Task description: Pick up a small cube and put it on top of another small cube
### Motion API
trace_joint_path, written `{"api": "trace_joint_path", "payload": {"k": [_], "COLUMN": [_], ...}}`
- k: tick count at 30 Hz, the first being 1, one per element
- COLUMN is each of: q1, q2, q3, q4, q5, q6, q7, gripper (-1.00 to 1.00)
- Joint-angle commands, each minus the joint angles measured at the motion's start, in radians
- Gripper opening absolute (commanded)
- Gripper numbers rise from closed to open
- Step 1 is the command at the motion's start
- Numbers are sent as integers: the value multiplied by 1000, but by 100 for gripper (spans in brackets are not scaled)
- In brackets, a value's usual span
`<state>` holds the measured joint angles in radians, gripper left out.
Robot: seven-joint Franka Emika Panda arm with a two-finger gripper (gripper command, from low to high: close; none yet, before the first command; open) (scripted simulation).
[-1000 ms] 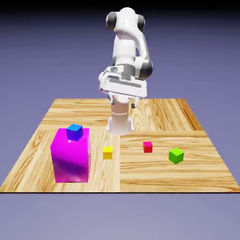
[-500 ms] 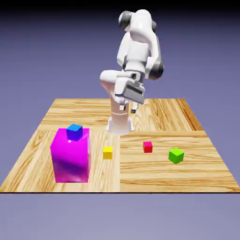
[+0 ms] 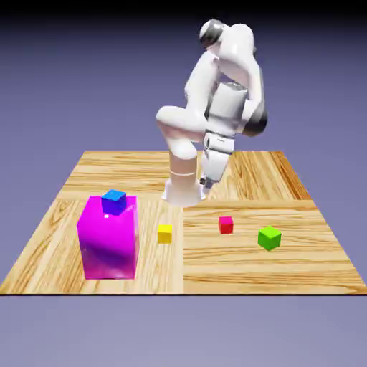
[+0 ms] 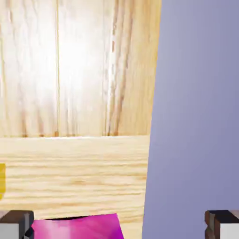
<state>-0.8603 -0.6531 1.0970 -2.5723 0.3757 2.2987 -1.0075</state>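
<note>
In the exterior view the white arm (image 3: pixel 215 93) bends over the far part of the wooden table (image 3: pixel 236 265), and its gripper (image 3: pixel 208 180) hangs in the air above the boards, close in front of the robot's base, with nothing between its fingers; how wide they stand cannot be read from this view. The small red cube (image 3: pixel 226 224) sits on the table nearer the camera than the gripper and slightly toward the exterior view's right of it, apart from it and untouched. The green cube (image 3: pixel 269 237) lies further to the exterior view's right of the red one and a little nearer the camera, the two near each other but not touching. The yellow cube (image 3: pixel 165 233) rests to the exterior view's left of the red cube, just beside the big magenta block (image 3: pixel 109 240), on whose top a blue cube (image 3: pixel 114 201) stands. In the hand view the two grey fingertips (image 4: pixel 16 224) show at the bottom corners, spread wide apart with no object gripped between them. Between them, low and toward the left, the top of the magenta block (image 4: pixel 77 227) pokes into the picture, and a sliver of yellow (image 4: pixel 2 179) shows at the left edge. Pale wood planks (image 4: pixel 74 93) fill the left and middle, and the table's edge runs down against the plain blue-violet backdrop (image 4: pixel 200 107) on the right. The red cube does not appear in this view
</note>
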Motion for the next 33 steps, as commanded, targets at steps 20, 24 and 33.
{"api": "trace_joint_path", "payload": {"k": [20, 24, 33], "q1": [-434, -521, -716], "q2": [-41, -50, -68], "q3": [546, 655, 900], "q4": [118, 142, 195], "q5": [187, 224, 308], "q6": [-367, -441, -606], "q7": [-870, -1044, -1435], "gripper": [0, 0, 0]}}
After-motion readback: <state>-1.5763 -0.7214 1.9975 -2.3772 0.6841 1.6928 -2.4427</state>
